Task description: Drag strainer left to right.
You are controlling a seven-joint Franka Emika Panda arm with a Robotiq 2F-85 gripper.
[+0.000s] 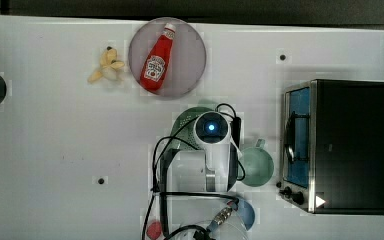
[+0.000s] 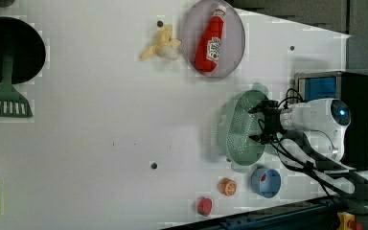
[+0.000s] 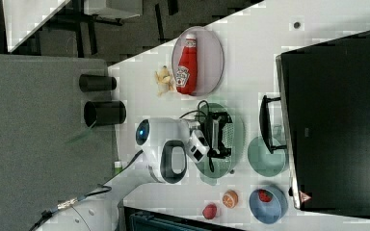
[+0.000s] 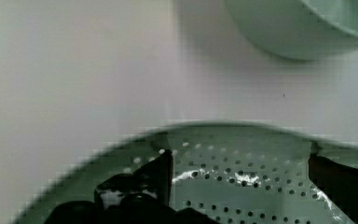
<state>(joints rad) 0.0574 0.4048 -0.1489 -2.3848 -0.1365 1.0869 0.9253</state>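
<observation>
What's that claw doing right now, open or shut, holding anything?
Gripper: open wide, fingers down inside the strainer, gripping nothing.

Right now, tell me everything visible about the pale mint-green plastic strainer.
The pale mint-green plastic strainer is a rounded-oblong bowl, its walls and floor pierced by a grid of small holes, with a broad smooth rim. It sits upright on the white table, between the grey plate with the ketchup bottle and the blue bowl. The black gripper hangs over it, fingers open and reaching inside the bowl; contact cannot be told.
</observation>
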